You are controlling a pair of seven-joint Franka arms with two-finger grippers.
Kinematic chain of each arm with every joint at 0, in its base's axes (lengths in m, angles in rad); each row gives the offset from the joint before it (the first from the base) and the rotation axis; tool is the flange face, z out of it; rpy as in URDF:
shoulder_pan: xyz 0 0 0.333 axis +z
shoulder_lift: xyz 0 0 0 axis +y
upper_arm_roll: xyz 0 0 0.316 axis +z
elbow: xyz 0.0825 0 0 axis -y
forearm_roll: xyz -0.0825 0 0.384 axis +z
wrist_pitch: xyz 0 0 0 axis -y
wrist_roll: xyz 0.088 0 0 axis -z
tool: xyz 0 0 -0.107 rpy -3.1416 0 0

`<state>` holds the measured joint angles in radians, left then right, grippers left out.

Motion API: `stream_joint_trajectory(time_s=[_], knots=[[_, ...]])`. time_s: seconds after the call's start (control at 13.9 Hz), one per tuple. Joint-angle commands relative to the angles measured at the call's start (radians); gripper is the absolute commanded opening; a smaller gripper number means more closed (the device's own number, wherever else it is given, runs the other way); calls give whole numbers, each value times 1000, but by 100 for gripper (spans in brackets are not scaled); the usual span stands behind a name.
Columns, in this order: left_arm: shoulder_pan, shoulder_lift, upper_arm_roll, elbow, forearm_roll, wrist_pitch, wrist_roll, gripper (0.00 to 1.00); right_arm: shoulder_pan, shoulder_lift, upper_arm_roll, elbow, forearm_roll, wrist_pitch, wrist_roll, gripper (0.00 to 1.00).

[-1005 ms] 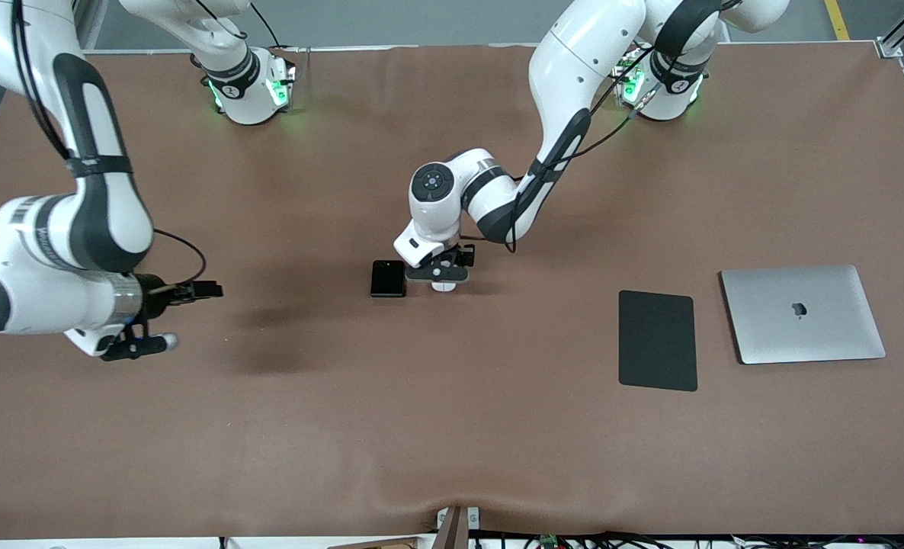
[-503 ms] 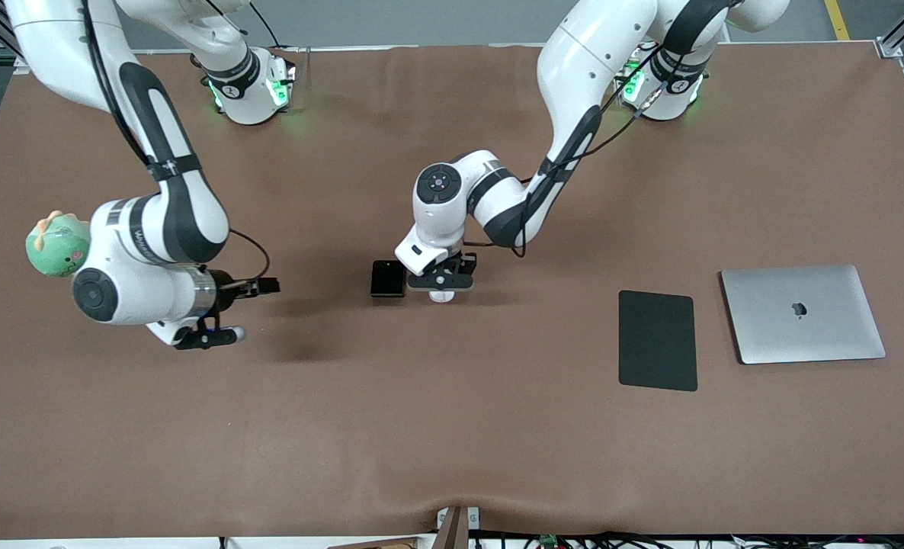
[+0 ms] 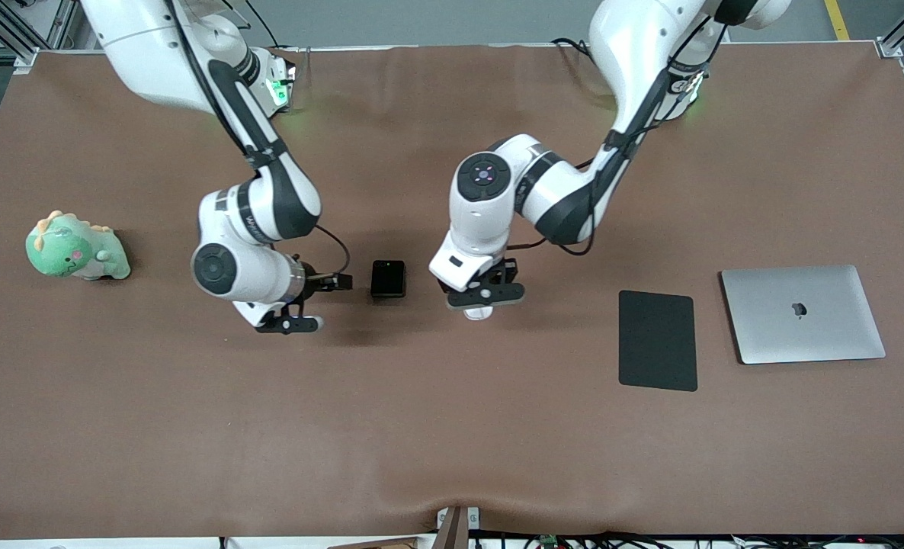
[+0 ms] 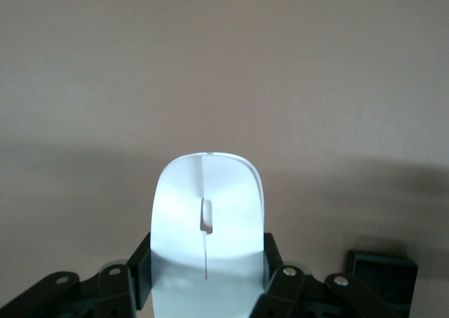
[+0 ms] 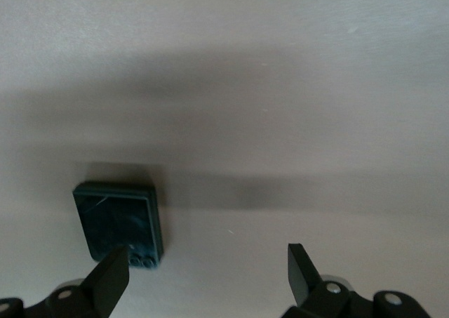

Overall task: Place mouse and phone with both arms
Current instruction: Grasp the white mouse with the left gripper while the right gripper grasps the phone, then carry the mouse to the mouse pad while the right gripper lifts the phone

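One mouse (image 3: 479,313), one phone (image 3: 388,278), one laptop (image 3: 803,313), one pad (image 3: 657,340), one plush toy (image 3: 75,248).

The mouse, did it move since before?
Yes. The left gripper has carried the mouse away from the phone, toward the black pad.

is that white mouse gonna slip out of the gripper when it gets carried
Possibly: the mouse looks smooth, glossy and curved, so the left gripper, shut on its sides, has little to bite. It seems rigid and probably light, which should help it hold.
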<state>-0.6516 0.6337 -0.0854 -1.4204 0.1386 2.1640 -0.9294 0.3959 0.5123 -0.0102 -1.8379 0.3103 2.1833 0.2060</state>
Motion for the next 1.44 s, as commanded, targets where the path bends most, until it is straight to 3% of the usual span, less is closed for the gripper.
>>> stream_joint_trajectory(time_s=[0.0,0.5,1.15,1.22,1.29,1.36], knots=[[50,-60,-14,-26,16,-47,0,13,56,58,-8,14,23,87,71,100],[194,-108,-14,-41,-27,-182,214,14,162,133,-10,69,27,147,156,100],[452,-151,-16,-201,-74,-168,647,14,201,155,-13,28,19,229,159,100],[467,-149,-16,-213,-74,-158,684,14,205,155,-14,28,21,228,161,85],[486,-146,-16,-232,-74,-142,714,14,198,152,-14,29,24,216,171,11],[498,-144,-16,-259,-74,-116,731,14,184,152,-13,38,26,179,181,0]])
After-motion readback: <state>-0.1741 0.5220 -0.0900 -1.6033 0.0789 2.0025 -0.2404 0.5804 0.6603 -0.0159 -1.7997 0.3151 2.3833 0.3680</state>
